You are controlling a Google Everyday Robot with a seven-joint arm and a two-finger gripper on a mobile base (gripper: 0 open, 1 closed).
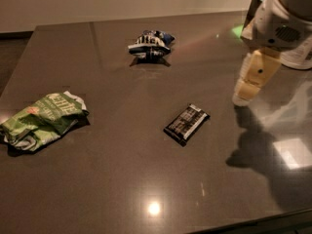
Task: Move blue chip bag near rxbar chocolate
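The blue chip bag (150,45), small, wrinkly, dark blue and white, lies at the far middle of the dark table (122,145). The rxbar chocolate (186,123), a flat black bar with white lettering, lies near the table's middle, slightly right. My gripper (246,91), cream-coloured, hangs down from the white arm (282,21) at the right side, well above the table, to the right of the bar and well apart from the bag. It holds nothing that I can see.
A crumpled green chip bag (41,120) lies at the left of the table. A dark box with a green glow (248,18) stands at the far right corner. The table's front edge runs along the bottom right.
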